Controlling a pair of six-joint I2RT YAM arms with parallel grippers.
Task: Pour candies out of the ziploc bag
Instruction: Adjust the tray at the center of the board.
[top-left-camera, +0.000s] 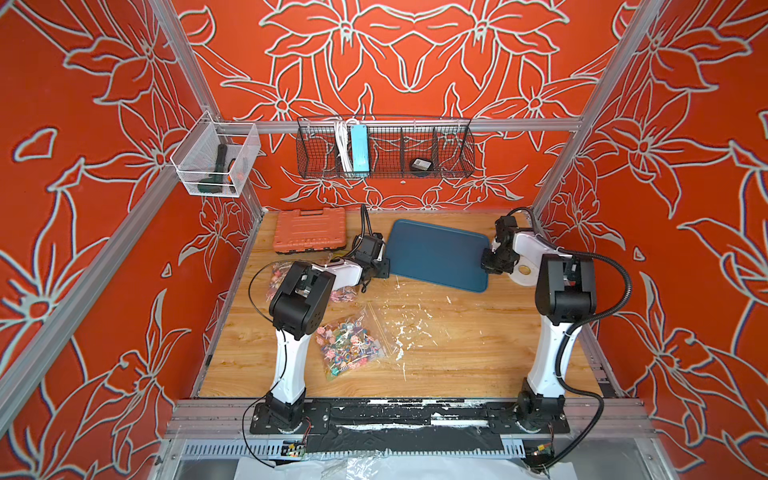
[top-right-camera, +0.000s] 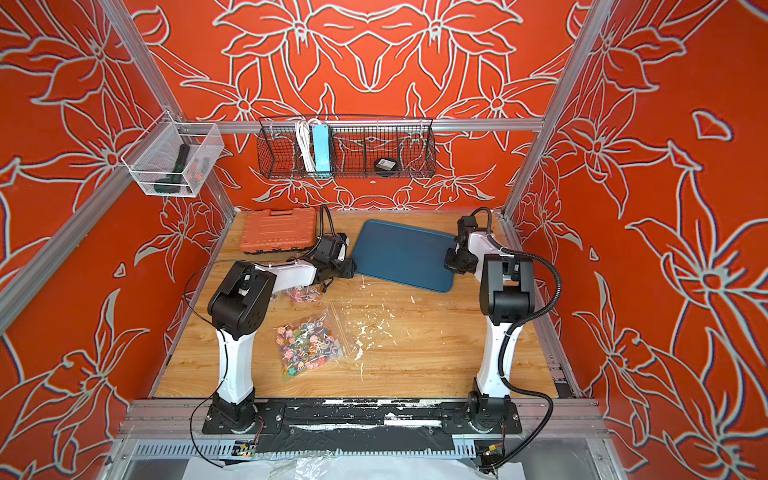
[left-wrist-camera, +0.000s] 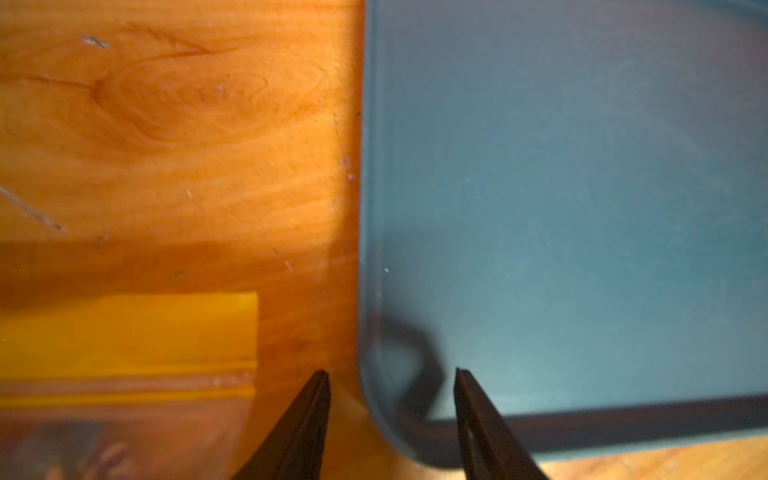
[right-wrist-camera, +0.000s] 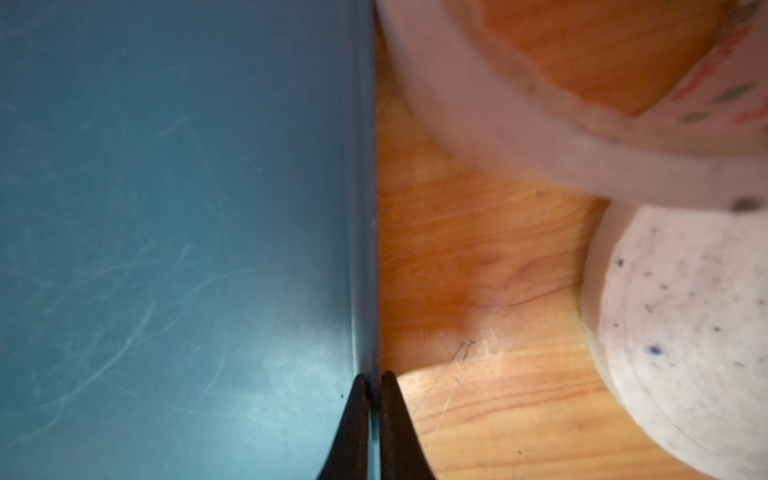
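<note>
Lining up the blue tray (top-left-camera: 438, 249) upper centre, probably for the candies (top-left-camera: 351, 345)
Pinched shut on its rim with right gripper (right-wrist-camera: 374, 380), straddling a corner with left gripper (left-wrist-camera: 392, 374), jaws apart

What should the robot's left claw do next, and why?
Probably close the left gripper on the rim of the flat dark-blue plastic tray: its jaws stand apart astride the tray's corner, while the right gripper is shut on the opposite rim, so both arms could then move it.
</note>
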